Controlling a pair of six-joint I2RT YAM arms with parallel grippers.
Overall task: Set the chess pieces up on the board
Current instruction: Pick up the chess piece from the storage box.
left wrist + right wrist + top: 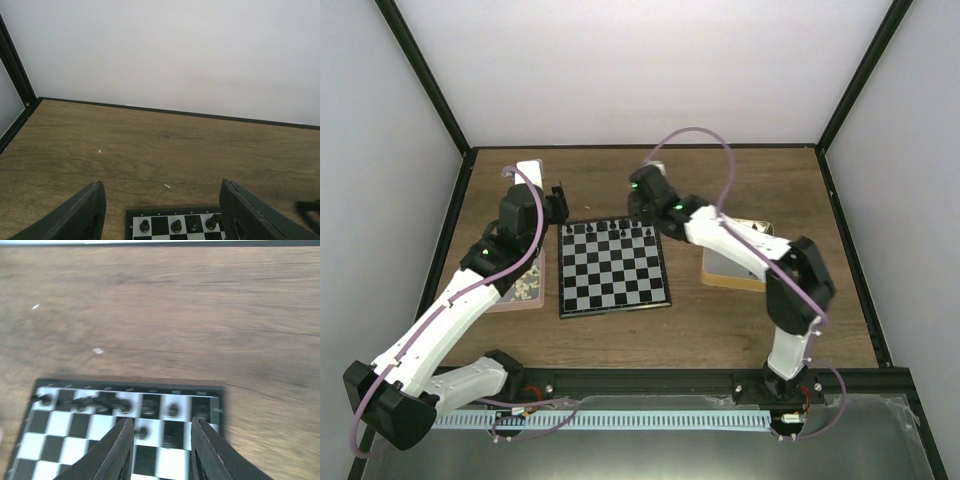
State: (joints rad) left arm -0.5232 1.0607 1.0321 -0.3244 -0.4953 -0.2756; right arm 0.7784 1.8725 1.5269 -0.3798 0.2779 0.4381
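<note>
Left gripper (162, 220): we saw it spread wide, arm reaching forward | right gripper (161, 447): parted, empty, arm stretched | board (615, 280): under right tips | chess pieces (172, 411): just ahead of right tips

The left arm (440, 320) and right arm (730, 240) share white shells, black joints, green lights and looping lilac cables.

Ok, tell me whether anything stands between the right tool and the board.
Nothing visible does. The right tool hangs open over the board, near its far right corner. Only the black chess pieces standing on the far rows lie below it; the view is blurred.
</note>
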